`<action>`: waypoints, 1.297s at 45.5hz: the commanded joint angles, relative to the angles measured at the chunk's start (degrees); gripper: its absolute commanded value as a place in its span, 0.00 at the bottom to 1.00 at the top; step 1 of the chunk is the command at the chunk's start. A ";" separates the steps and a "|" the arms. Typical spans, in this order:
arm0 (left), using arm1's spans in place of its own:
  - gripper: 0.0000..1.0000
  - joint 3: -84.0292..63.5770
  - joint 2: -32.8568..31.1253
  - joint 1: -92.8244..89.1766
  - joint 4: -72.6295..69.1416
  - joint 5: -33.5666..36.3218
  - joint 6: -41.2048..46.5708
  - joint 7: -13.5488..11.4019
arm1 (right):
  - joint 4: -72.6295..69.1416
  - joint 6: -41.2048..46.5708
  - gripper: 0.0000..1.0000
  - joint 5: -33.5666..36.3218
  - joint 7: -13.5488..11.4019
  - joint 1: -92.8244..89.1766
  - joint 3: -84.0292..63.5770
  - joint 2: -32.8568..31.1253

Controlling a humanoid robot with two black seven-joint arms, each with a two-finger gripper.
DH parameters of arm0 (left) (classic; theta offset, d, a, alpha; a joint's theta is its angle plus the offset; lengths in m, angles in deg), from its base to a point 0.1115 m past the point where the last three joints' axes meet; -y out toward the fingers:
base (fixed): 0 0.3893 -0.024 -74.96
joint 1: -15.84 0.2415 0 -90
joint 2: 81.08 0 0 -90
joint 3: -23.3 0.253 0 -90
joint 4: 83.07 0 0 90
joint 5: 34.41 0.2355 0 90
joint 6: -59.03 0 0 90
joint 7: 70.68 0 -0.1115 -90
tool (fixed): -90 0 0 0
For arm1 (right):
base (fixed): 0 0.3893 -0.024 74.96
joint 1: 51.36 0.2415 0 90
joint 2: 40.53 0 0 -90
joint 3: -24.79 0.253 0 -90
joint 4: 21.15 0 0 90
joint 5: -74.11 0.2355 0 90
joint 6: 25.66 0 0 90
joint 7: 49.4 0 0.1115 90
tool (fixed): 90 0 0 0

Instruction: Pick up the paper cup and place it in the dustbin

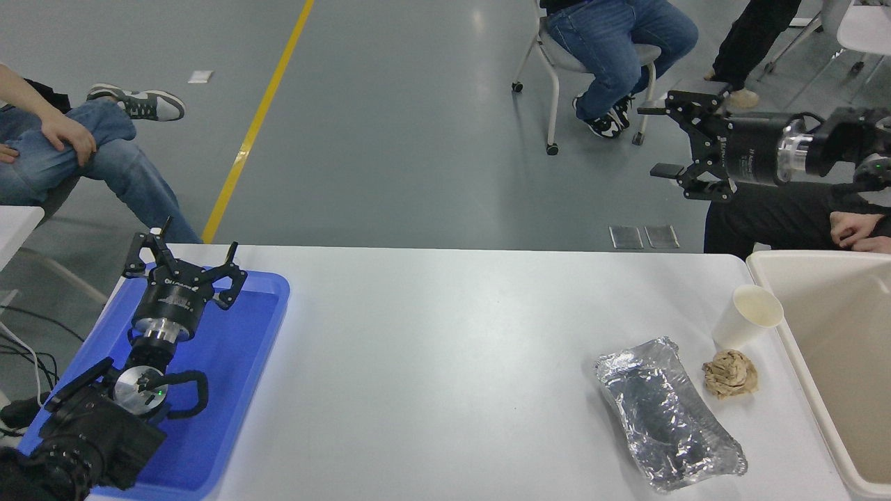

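Observation:
The white paper cup [746, 316] stands upright near the table's right edge, just left of the cream-beige dustbin [779, 306] whose rim runs down the right side. My right gripper [661, 139] is open and empty, raised high beyond the table's far edge, pointing left, well above and behind the cup. My left gripper [182, 261] is open and parked over the blue tray at the lower left.
A crumpled brown paper ball [729, 374] lies just in front of the cup. A crinkled foil tray [665, 412] lies left of the ball. The blue tray [237, 362] fills the left corner. People sit beyond the table; a hand [853, 229] rests near the dustbin's far rim.

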 commanded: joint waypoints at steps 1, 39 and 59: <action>1.00 0.00 -0.12 -0.10 0.07 0.03 0.00 0.00 | -11.85 0.04 1.00 -18.60 0.04 9.65 -12.07 -2.37; 1.00 -0.09 0.23 0.08 0.07 0.03 0.00 0.00 | -33.99 2.15 1.00 -12.28 -0.31 48.06 -62.09 14.50; 1.00 -0.09 0.23 -0.01 0.07 -0.06 0.00 0.00 | -37.69 5.23 1.00 4.58 -1.63 55.28 -62.18 21.88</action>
